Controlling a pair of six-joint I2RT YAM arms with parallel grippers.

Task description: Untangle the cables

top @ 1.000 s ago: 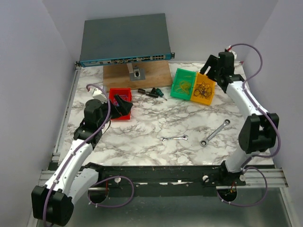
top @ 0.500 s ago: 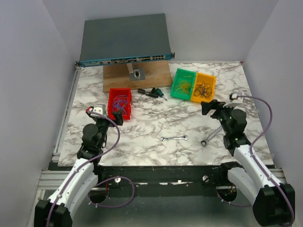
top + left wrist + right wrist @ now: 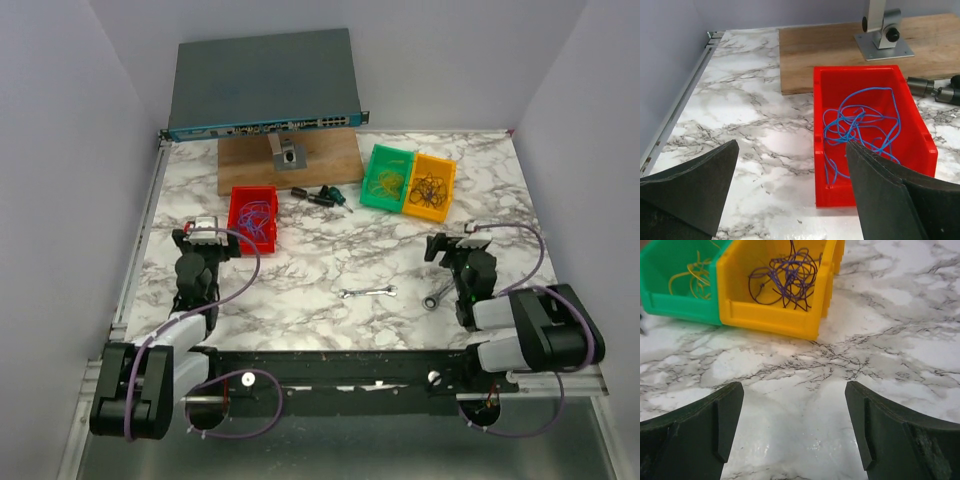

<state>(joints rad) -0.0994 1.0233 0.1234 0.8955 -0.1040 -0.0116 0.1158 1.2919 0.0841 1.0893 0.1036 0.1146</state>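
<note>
ahead of the left claw (image 3: 791,160), jaws apart, blue cables (image 3: 855,121) lie in a red bin (image 3: 818,150); ahead of the right claw (image 3: 794,395), also apart, dark cables (image 3: 790,275). likely light, springy: pinch one outer loop.

Glossy marble-look tabletop (image 3: 300,262), shiny smooth plastic red bin (image 3: 867,74) with thin plastic-coated cables (image 3: 855,121) in it, matt bare wood board (image 3: 830,45) right behind that bin, polished metal wrench (image 3: 368,293) off to its right.
</note>
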